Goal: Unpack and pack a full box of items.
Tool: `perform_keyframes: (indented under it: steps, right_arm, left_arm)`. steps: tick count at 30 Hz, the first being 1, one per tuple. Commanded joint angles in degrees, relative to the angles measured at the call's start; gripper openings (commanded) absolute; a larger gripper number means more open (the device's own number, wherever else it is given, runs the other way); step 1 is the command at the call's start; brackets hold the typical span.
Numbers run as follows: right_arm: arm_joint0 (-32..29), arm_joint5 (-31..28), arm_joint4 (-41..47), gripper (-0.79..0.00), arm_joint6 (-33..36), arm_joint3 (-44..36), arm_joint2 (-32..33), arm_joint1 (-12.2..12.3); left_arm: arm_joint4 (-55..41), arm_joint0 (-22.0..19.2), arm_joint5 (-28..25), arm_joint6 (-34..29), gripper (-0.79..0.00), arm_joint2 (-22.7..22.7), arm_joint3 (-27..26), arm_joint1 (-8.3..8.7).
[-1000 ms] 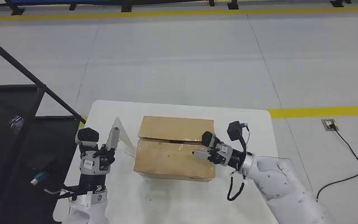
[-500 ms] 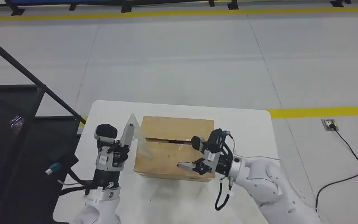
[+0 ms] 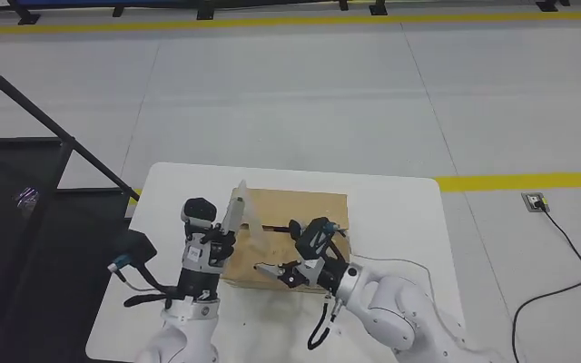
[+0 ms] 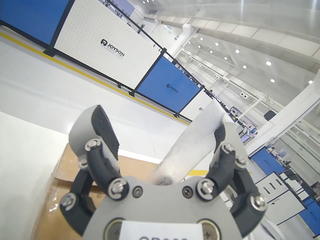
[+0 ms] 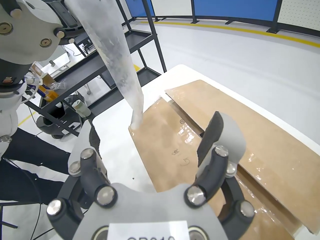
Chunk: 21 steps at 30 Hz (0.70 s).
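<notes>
Cardboard box sits mid-table with its top flaps down and a dark seam running along the top. The surface beside the seam looks glossy.

Left gripper is at the box's left end, raised above the top face and pointing up and away from the box. Its jaws are spread wide with nothing pinched between them. A whitish translucent tape strip lies against one finger pad and runs down toward the palm. From the right wrist view the same strip drops from that gripper in a long taper, and its narrow end hangs free above the box. From above the strip stands up over the box's left end.

Right gripper hovers over the box's near-left part, just beside the strip's hanging end. Its jaws are well apart and it holds nothing. In the top view it sits over the box's near edge.

A black metal rack stands off the table, beyond the box's left end.
</notes>
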Motion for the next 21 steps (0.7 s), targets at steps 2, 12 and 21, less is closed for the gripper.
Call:
perform_keyframes:
  steps: [2,12,21]
  right_arm:
    - [1.10,0.11,0.47,-0.520,-0.11,1.46,-0.43,-0.48]
    - [0.85,-2.35,1.01,-0.785,-0.74,2.50,0.69,-0.97]
    - [-1.70,-4.23,2.26,-0.785,7.17,-3.11,5.62,0.04]
  left_arm:
    - [0.12,0.07,0.23,0.07,0.000,0.43,-0.04,0.03]
    - [0.82,-0.47,0.99,2.02,0.000,-0.84,0.61,0.16]
    - [3.48,0.15,0.50,3.88,0.000,-3.38,2.08,0.52]
